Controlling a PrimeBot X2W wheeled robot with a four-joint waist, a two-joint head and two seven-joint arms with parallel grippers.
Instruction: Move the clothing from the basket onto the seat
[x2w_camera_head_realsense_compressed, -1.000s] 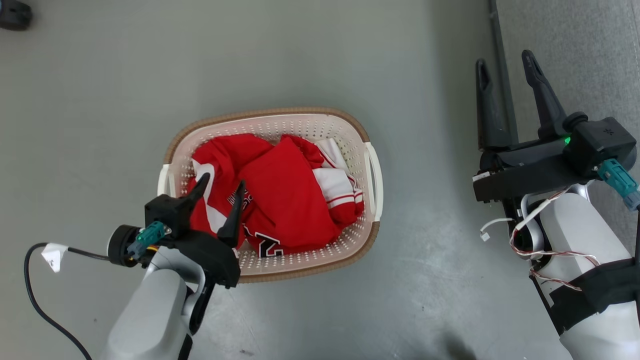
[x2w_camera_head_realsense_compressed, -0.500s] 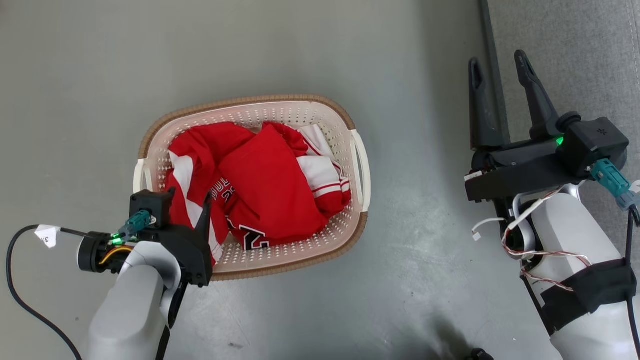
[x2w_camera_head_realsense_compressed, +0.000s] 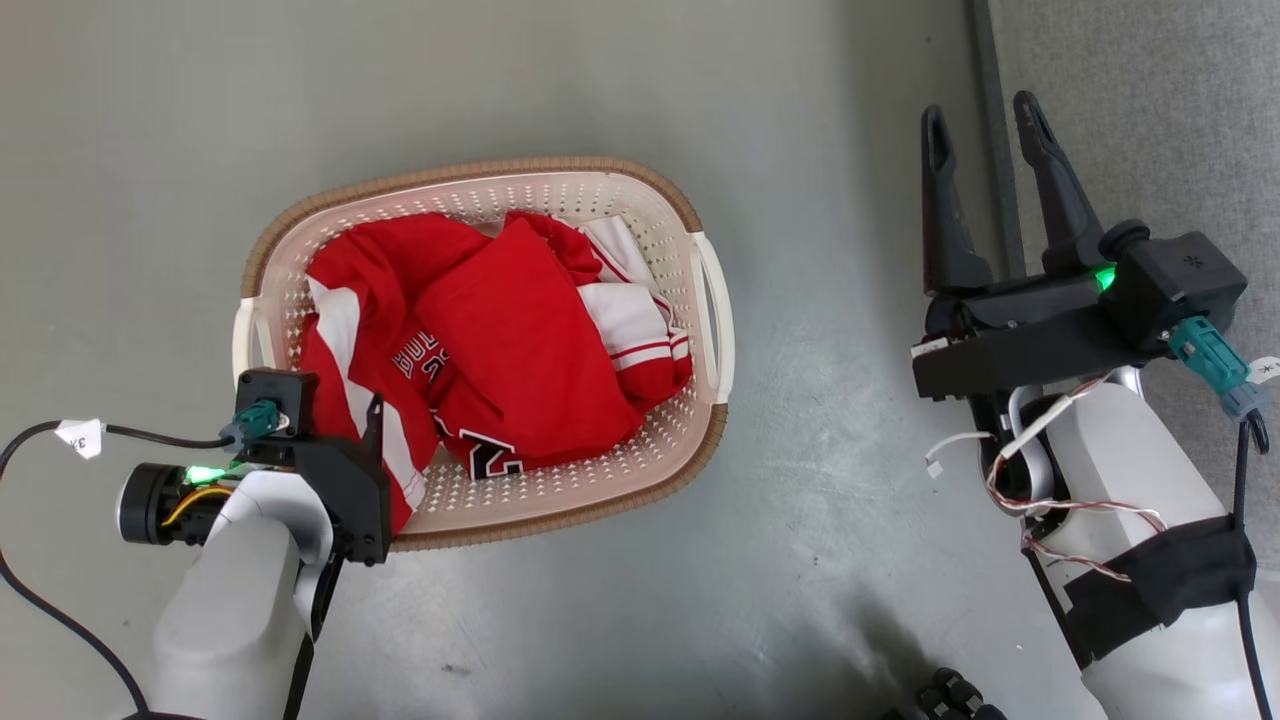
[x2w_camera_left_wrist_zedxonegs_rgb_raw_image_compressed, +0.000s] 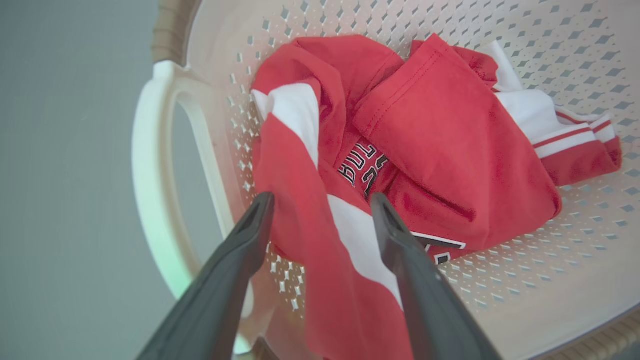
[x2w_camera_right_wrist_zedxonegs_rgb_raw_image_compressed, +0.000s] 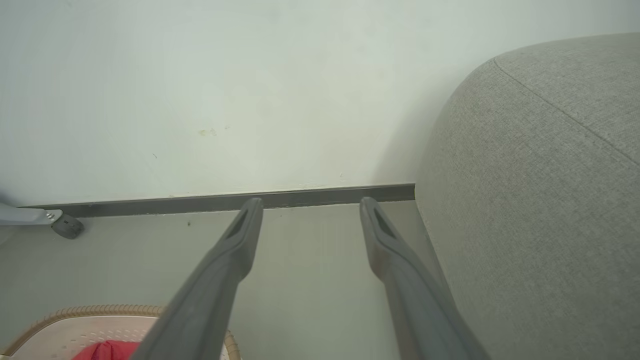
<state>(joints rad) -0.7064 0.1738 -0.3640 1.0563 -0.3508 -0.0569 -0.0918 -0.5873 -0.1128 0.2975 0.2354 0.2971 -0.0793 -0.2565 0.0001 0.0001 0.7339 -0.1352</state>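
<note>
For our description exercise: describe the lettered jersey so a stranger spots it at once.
Left of the grey seat, a cream, brown-rimmed basket stands on the floor. Among the red clothing inside, take the jersey on the left: it alone bears dark lettering and numerals, while its neighbours are plain red or white with striped trim.

The floor (x2w_camera_head_realsense_compressed: 600, 80) is smooth, dull grey, with pale scuffs (x2w_camera_head_realsense_compressed: 830, 540) and a few dark specks toward the lower right of the head view. A soft shadow (x2w_camera_head_realsense_compressed: 860, 650) lies near that view's bottom edge, beside a small black knobbly object (x2w_camera_head_realsense_compressed: 950, 695) cut off by the frame. In the right wrist view a plain off-white wall (x2w_camera_right_wrist_zedxonegs_rgb_raw_image_compressed: 200, 75) carries a few faint marks, and a dark grey skirting (x2w_camera_right_wrist_zedxonegs_rgb_raw_image_compressed: 310, 196) runs along its foot. The grey fabric seat (x2w_camera_right_wrist_zedxonegs_rgb_raw_image_compressed: 540, 200), rounded and seamed, stands against the wall, hiding the skirting's right end. At far left a dark caster (x2w_camera_right_wrist_zedxonegs_rgb_raw_image_compressed: 67, 226) rests on the floor. The light is even and diffuse.
</note>
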